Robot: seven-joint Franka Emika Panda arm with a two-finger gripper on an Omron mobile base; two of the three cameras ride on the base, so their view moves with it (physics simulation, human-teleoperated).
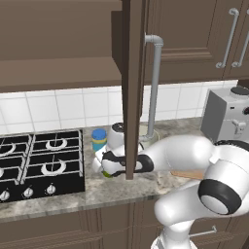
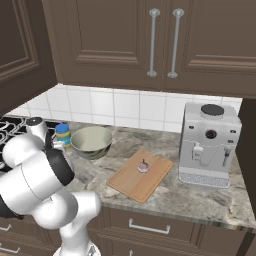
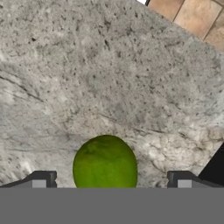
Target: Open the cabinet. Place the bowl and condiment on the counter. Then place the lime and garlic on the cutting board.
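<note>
Seen from the hand, the gripper point(image 3: 109, 181) hangs just above the counter point(image 3: 109, 78) with its two dark finger tips point(image 3: 41, 179) spread wide, and the lime point(image 3: 105, 168) sits on the marbled stone in the gap between them, touching neither tip as far as the view shows; the claw is open and grips nothing. In the left base view the white arm point(image 1: 194, 160) reaches leftward low over the worktop, the hand partly hidden behind the edge of the swung-open cabinet point(image 1: 131, 87) door, whose long grey handle point(image 1: 154, 87) runs down in front of the tiled wall. A sliver of green shows under the hand at the counter's front part. Just behind the hand stands the condiment point(image 1: 99, 139) jar, blue lid up, near the right edge of the black stove point(image 1: 39, 163). In the right base view the bowl point(image 2: 91, 141) sits upright on the counter just beside the jar, and to its right lies the cutting board point(image 2: 141, 175), set at an angle, with the garlic point(image 2: 143, 166) resting on it, a small pale bulb. Farther right stands a grey coffee machine point(image 2: 210, 145) against the white tile backsplash point(image 2: 115, 107), under closed wall cabinet doors.
</note>
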